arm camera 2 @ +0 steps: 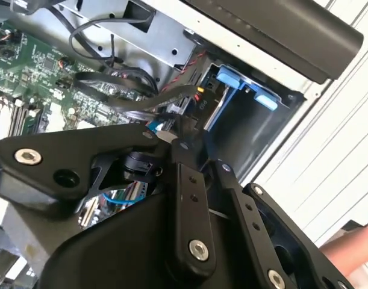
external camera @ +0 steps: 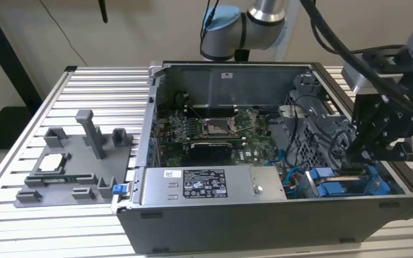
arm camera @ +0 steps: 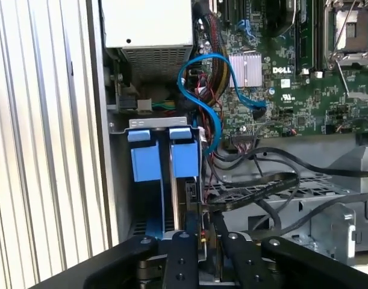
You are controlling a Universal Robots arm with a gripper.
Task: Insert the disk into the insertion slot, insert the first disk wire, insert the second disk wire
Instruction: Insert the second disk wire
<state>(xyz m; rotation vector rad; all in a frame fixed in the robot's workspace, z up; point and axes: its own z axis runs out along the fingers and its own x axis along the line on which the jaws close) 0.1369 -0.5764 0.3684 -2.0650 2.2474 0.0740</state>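
Gripper [external camera: 356,161] low inside the computer case [external camera: 264,226], at the insertion slot [arm camera: 162,180].

The disk [arm camera: 185,205] appears seated in that blue-tabbed slot; fingers [arm camera: 182,259] beside it, how far open unclear, grasp unclear.

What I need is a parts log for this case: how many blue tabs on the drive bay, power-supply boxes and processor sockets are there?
Blue tabs: 2
Power-supply box: 1
Processor socket: 1
Total: 4
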